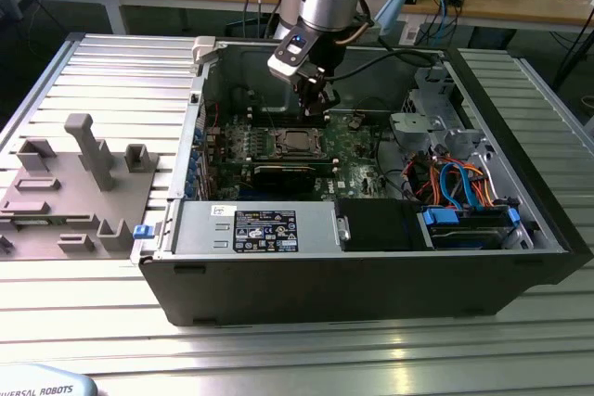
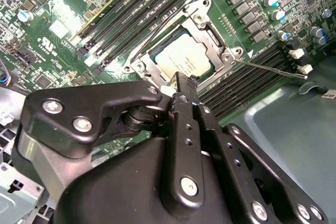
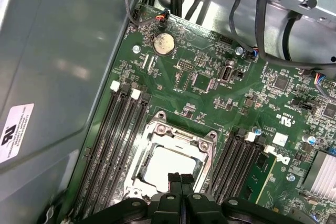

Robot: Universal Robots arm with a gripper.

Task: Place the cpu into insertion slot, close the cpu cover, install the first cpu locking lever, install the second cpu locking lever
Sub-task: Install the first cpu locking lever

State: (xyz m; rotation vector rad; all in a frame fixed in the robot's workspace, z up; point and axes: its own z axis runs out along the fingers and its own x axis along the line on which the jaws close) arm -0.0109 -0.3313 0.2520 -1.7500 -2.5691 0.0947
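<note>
Second wrist view: cpu (image 2: 184, 59) flat, face-up inside cpu cover (image 2: 145, 70); gripper (image 2: 181, 81) pinched.

cpu (image 3: 164, 162) edge partly behind hand (image 3: 181, 179)

Open computer case (image 1: 371, 257), fingers (image 1: 314, 99) near cpu (image 1: 295, 142), green motherboard (image 1: 357, 141) inside

Cpu (image 2: 181, 59) top: dull silver-grey metal, smooth, soft sheen. Cpu cover (image 2: 203, 8): bare bright metal, polished, w/ shiny screw heads. Circuit board (image 3: 210, 61): green lacquer, semi-gloss. Gripper (image 2: 178, 85): black, satin, smooth; bolts bright metal. Case wall (image 3: 63, 51): grey sheet metal, matt. Table (image 1: 93, 322): ribbed alu., brushed look. Fixture (image 1: 88, 150): grey plastic, matt.
</note>
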